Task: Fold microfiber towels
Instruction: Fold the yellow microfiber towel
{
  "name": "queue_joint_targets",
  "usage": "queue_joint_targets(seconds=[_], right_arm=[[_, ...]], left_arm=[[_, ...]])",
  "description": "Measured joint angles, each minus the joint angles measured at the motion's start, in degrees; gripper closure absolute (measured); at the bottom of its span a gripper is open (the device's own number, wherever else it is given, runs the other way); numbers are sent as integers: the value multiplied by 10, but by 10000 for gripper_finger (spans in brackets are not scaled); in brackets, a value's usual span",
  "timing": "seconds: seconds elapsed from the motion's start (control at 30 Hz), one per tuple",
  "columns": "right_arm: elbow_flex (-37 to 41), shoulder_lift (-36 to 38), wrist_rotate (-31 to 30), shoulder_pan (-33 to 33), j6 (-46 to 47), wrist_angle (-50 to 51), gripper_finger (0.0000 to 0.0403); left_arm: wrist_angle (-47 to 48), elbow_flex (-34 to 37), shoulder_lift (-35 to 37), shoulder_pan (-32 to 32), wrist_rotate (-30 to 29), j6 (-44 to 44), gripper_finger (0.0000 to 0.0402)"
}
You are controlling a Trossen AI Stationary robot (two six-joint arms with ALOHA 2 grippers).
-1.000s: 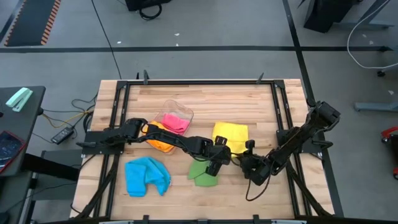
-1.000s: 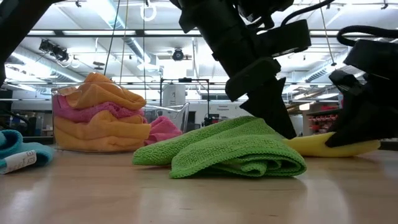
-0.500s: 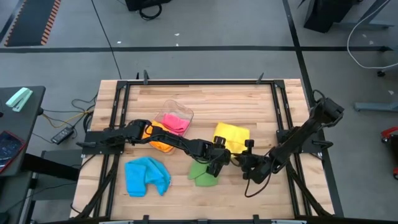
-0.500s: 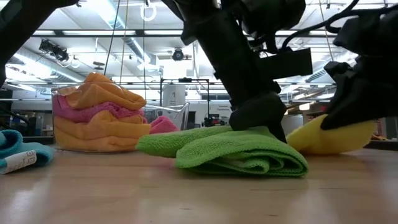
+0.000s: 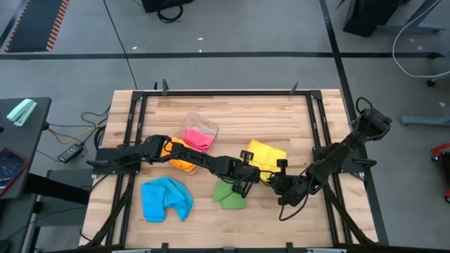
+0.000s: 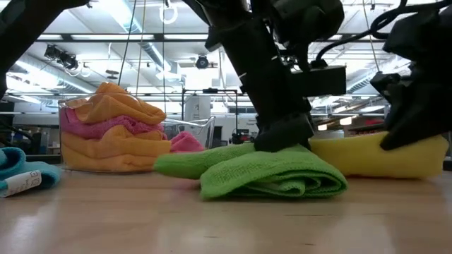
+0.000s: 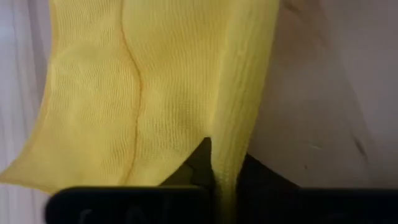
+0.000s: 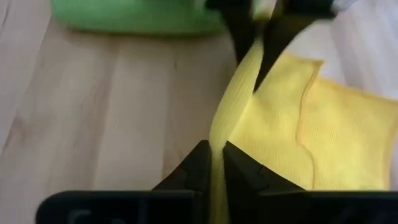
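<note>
Yellow towel point(image 5: 265, 155) sits right of centre in the overhead frame, and both my pincers have pinched its lower edge. My left pincer point(image 5: 253, 173) is clamped tight on the towel's lower left corner; in my left wrist picture the yellow cloth point(image 7: 155, 93) runs straight down between my fingers point(image 7: 196, 163). My right pincer point(image 5: 280, 184) is clamped narrow on the lower right corner; my right wrist picture shows a thin yellow fold point(image 8: 233, 112) squeezed between my fingers point(image 8: 193, 167), with the other pincer point(image 8: 258, 31) gripping the same edge at the top of that frame. Green towel point(image 5: 230, 195) lies crumpled just below my left pincer, low centre overhead; in the table-level frame it is the bunched green heap point(image 6: 261, 173) front and centre, with the yellow towel point(image 6: 378, 155) lifted a bit behind it at right. Blue towel point(image 5: 166, 199) is crumpled at lower left overhead, well apart from the others. Clear tub point(image 5: 202, 127) sits at upper centre-left with a pink towel point(image 5: 196, 138) in it and an orange towel point(image 5: 180, 158) heaped at its lower side, partly under my left arm. Wooden table point(image 5: 232, 112) under everything.
</note>
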State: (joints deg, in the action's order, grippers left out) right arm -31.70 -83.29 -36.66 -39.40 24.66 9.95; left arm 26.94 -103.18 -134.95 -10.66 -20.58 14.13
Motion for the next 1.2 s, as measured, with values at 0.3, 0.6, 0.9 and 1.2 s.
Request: queue_joint_targets(seconds=[0.3,0.6,0.9,1.2], right_arm=[[-11,3,34,-2,15,4,243],[-13,-20,-109,-32,-5,-82,159],[-13,-109,-176,-16,-8,-140,159],[-13,-123,-163,-12,46,-63,160]], left_arm=[[17,0,16,-1,7,-13,361],[22,0,17,1,12,-36,390],[32,0,20,23,91,-80,380],[45,-1,35,33,104,-91,367]])
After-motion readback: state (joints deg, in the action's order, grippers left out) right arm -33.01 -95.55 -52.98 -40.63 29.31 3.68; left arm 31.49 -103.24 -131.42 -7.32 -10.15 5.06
